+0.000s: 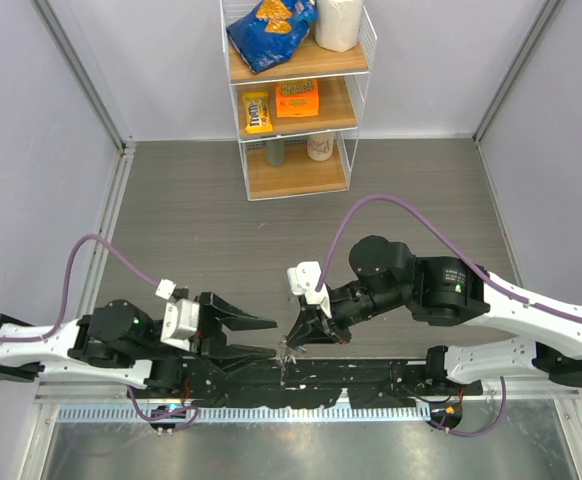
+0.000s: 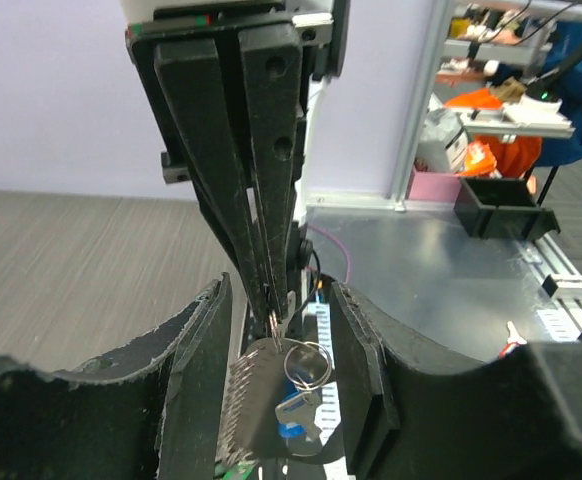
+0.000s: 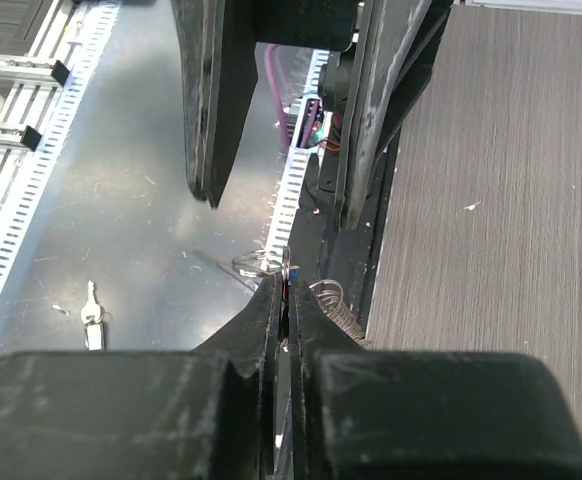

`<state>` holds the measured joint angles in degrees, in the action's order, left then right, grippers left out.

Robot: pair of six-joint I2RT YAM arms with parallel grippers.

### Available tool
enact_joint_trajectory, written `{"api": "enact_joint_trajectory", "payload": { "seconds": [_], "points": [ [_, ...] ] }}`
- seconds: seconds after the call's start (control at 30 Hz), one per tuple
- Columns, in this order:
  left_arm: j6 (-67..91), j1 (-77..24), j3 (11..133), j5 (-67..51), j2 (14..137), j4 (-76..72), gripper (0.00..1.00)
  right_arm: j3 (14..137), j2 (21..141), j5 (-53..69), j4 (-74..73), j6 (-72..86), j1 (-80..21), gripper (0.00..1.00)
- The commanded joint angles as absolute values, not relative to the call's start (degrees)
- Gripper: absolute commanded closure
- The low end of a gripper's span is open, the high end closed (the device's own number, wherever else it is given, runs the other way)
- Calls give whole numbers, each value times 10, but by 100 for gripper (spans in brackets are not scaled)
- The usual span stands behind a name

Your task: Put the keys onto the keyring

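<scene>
My right gripper (image 1: pixel 292 342) (image 3: pixel 287 282) is shut on the keyring (image 2: pixel 309 364), pinching it at its top, so it hangs off the table. A thin silver ring, a grey flat piece with a coiled chain (image 3: pixel 333 300) along its edge, a small silver key (image 2: pixel 305 412) and a blue tag dangle below those fingers (image 2: pixel 261 200). My left gripper (image 1: pixel 271 336) (image 2: pixel 279 292) is open. Its two fingers (image 3: pixel 211 100) stand either side of the hanging keyring without touching it. Another small silver key (image 3: pixel 91 318) lies loose on the metal surface near the table's front edge.
A wire shelf rack (image 1: pixel 296 95) with snack packs and a cup stands at the back of the grey table (image 1: pixel 191 220). A slotted white strip (image 1: pixel 271 411) and black rail (image 1: pixel 371 385) run along the near edge. A black box (image 2: pixel 496 205) sits beyond the table.
</scene>
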<state>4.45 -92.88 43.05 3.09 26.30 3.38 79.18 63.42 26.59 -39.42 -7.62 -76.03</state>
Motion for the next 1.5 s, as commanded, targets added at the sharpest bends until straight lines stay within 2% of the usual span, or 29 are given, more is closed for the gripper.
{"api": "enact_joint_trajectory", "payload": {
  "seconds": [0.0, 0.17, 0.37, 0.83, 1.13, 1.3, 1.33, 1.47],
  "points": [
    [69, -928, 481, 76, 305, 109, 51, 823, 638, 229, -385, -54, -766, 95],
    [76, -927, 519, 87, 339, 156, 53, 832, 647, 207, -399, -49, -768, 95],
    [81, -927, 539, 92, 352, 197, 61, 841, 649, 196, -410, -51, -769, 94],
    [82, -928, 547, 100, 359, 221, 62, 857, 660, 199, -421, -55, -775, 95],
    [80, -927, 556, 110, 375, 229, 70, 859, 662, 195, -420, -56, -784, 95],
    [79, -927, 562, 111, 384, 239, 90, 860, 662, 194, -418, -56, -790, 94],
    [79, -927, 563, 110, 386, 239, 98, 860, 662, 192, -419, -56, -791, 94],
    [73, -927, 567, 105, 388, 239, 100, 863, 661, 191, -419, -58, -796, 94]
  ]
}}
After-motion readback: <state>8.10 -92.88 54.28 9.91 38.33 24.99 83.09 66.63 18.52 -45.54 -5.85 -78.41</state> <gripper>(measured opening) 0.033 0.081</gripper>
